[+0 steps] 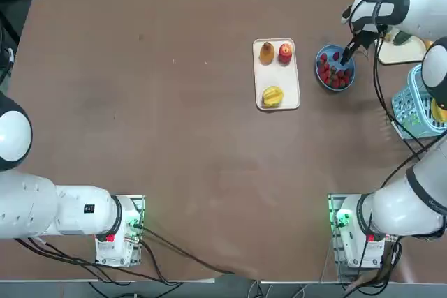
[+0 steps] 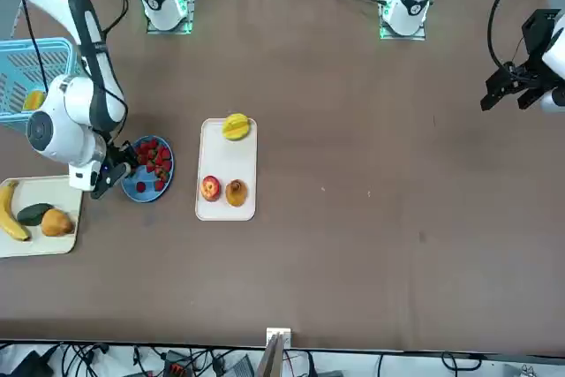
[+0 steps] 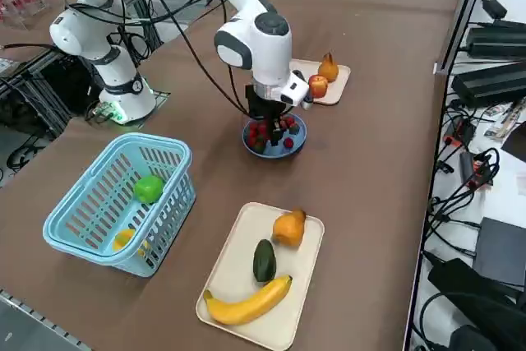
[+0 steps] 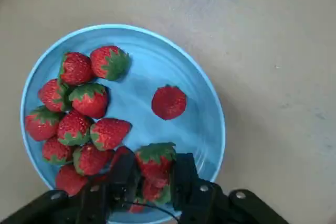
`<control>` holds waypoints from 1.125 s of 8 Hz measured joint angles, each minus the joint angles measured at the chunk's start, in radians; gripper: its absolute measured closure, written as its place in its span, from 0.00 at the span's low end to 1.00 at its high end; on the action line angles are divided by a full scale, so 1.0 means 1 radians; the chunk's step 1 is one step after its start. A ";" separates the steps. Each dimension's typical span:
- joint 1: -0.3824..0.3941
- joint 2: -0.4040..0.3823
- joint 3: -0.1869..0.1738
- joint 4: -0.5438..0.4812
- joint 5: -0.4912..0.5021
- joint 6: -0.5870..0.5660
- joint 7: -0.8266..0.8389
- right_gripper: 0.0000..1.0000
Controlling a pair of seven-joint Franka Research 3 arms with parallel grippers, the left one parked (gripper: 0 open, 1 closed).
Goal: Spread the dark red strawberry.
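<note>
Several dark red strawberries point(image 4: 79, 114) lie bunched on one side of a blue plate point(image 4: 173, 51), and a single one point(image 4: 168, 102) lies apart near the plate's middle. My right gripper point(image 4: 154, 178) hangs low over the plate's edge, shut on one strawberry point(image 4: 155, 160) that sits between its two black fingers. From overhead the plate point(image 1: 320, 77) stands just right of the white fruit tray, with the gripper point(image 1: 347, 55) over its far right part. The front view shows the gripper point(image 2: 113, 174) at the plate's point(image 2: 131, 193) left edge.
A white tray point(image 1: 292, 82) beside the plate holds a pear, a red apple and a yellow fruit. Another tray point(image 3: 230, 285) with a banana, an avocado and a pear lies at the right edge, next to a light blue basket point(image 3: 99, 211).
</note>
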 joint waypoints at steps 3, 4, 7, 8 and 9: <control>-0.004 0.038 0.001 0.041 0.000 0.000 0.001 0.30; -0.011 0.039 0.001 0.055 0.001 -0.009 0.002 0.12; -0.044 -0.002 -0.003 0.223 0.012 -0.251 0.078 0.00; -0.044 -0.036 -0.002 0.318 0.013 -0.370 0.178 0.00; -0.043 -0.070 0.003 0.400 0.013 -0.468 0.281 0.00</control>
